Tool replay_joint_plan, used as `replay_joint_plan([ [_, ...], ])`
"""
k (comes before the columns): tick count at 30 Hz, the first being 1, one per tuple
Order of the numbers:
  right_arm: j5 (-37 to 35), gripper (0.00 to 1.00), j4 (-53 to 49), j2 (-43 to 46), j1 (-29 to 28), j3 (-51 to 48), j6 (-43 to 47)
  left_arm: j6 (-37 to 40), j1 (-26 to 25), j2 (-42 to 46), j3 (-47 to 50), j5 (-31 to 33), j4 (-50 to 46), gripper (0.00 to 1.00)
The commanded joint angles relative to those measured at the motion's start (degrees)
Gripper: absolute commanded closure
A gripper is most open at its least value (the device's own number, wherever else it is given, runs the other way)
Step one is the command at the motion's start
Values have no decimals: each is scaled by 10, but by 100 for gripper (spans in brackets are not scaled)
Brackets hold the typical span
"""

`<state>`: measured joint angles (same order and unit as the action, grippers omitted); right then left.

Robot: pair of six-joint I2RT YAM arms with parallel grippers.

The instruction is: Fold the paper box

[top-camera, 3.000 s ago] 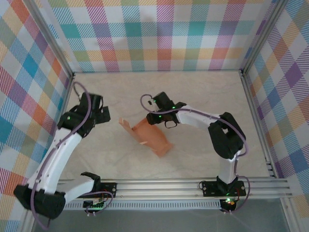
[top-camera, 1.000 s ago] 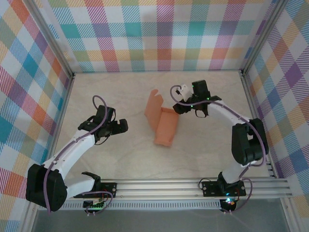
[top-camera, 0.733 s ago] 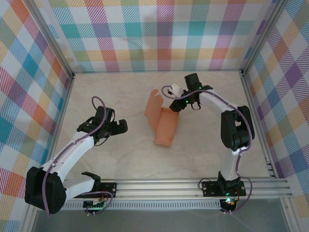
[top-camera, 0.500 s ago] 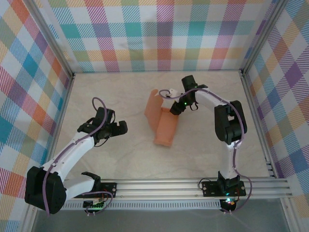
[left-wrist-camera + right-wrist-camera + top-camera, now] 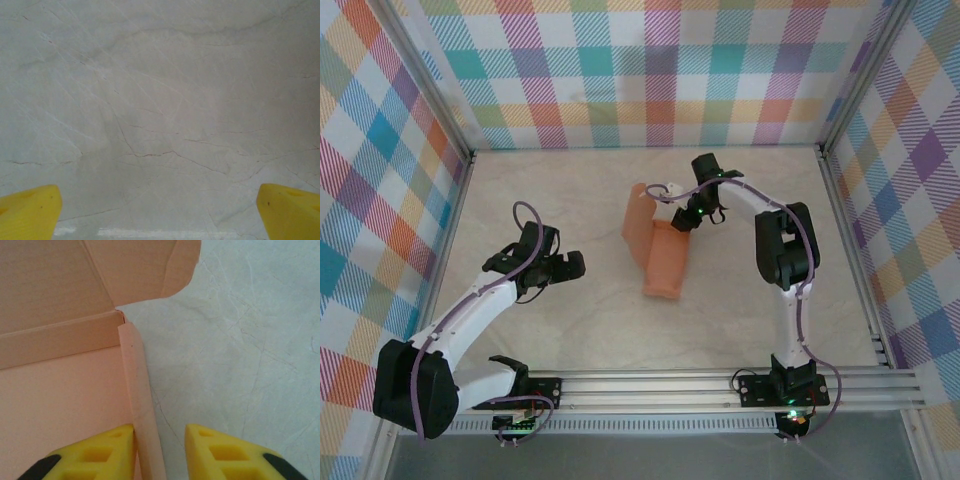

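The salmon-orange paper box [image 5: 666, 262] lies mid-table as an open tray, its lid flap [image 5: 637, 212] standing up along the left side. My right gripper [image 5: 691, 216] is at the box's far right corner. In the right wrist view the right gripper [image 5: 160, 435] is open and straddles the box's thin side wall [image 5: 137, 390], which touches the left yellow finger [image 5: 100, 450]. The box floor [image 5: 60, 405] and lid [image 5: 65, 280] lie left of it. My left gripper [image 5: 565, 268] stands open over bare table to the box's left, also wide open in the left wrist view [image 5: 160, 210].
The marble tabletop [image 5: 580, 330] is fenced by aluminium posts and checked cloth walls [image 5: 650, 70] on three sides. A metal rail [image 5: 660, 385] with the arm bases runs along the near edge.
The right gripper was at the box three seconds ago, swung out to the right, and has come back in to the box's far right wall. The left arm drew back nearer and has held still since.
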<state>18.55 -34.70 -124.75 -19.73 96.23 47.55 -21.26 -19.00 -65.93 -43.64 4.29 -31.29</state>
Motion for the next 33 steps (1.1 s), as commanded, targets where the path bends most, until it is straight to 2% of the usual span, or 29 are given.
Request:
replay_joint_plan([
  [1,20,72,-24,-14,-3,22,16,2,-4,-3,-5,0,-3,0],
  [8,25,82,-29,-17,-3,29,17,2,-5,-13,-10,0,-1,0],
  [10,26,88,-23,-9,-3,21,14,0,-4,-15,-9,0,0,0],
  [17,-1,90,46,41,-3,-46,-23,-4,-7,-21,-2,-7,12,0],
  [22,-55,90,153,94,-3,-124,-97,-7,-10,-33,0,-12,31,0],
  [23,-69,96,169,103,-3,-136,-121,-8,-11,-37,1,-13,38,0],
  [24,-82,98,176,114,-3,-143,-151,-9,-12,-42,2,-14,45,0],
  [28,-128,98,204,145,-4,-186,-240,-11,-13,-62,-4,-14,59,0],
  [33,-156,96,228,182,-6,-244,-309,-11,-14,-58,-5,-9,68,0],
])
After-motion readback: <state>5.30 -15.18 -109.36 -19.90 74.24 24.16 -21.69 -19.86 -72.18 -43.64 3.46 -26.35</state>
